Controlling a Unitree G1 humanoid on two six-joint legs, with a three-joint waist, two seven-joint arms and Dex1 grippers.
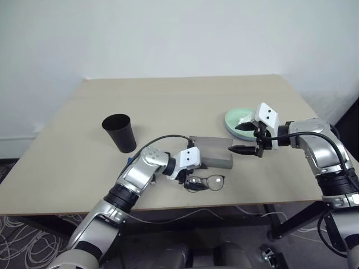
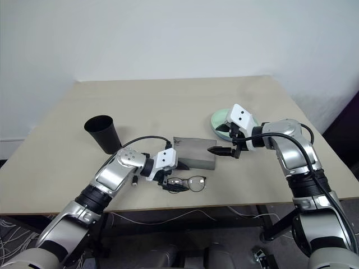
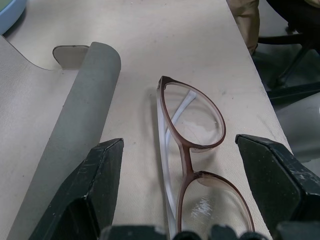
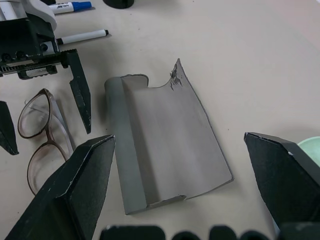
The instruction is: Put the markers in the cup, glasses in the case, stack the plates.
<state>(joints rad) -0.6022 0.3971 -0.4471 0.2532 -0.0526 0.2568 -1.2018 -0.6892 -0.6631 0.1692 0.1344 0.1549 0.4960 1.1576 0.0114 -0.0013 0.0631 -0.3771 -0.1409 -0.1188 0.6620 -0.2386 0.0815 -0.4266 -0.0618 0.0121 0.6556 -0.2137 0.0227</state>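
Note:
The glasses (image 3: pixel 187 145), folded and brown-rimmed, lie on the table between the spread fingers of my open left gripper (image 1: pixel 192 181), with neither finger touching them. Just beyond them the grey case (image 1: pixel 212 151) lies open, its flap spread flat (image 4: pixel 170 135). My right gripper (image 1: pixel 243 139) hovers open over the case's right end, holding nothing. The black cup (image 1: pixel 119 132) stands upright at the left. Two markers, one blue-capped (image 4: pixel 70 6) and one with black ends (image 4: pixel 82 36), lie behind my left wrist. The mint green plate (image 1: pixel 233 119) sits behind my right gripper, and a light blue plate edge (image 3: pixel 9 9) shows past the case.
The table's front edge (image 1: pixel 235 204) runs close below the glasses. Cables lie on the floor to the left, and black frame legs (image 1: pixel 297 216) stand under the table at the right. A white wall stands behind the table.

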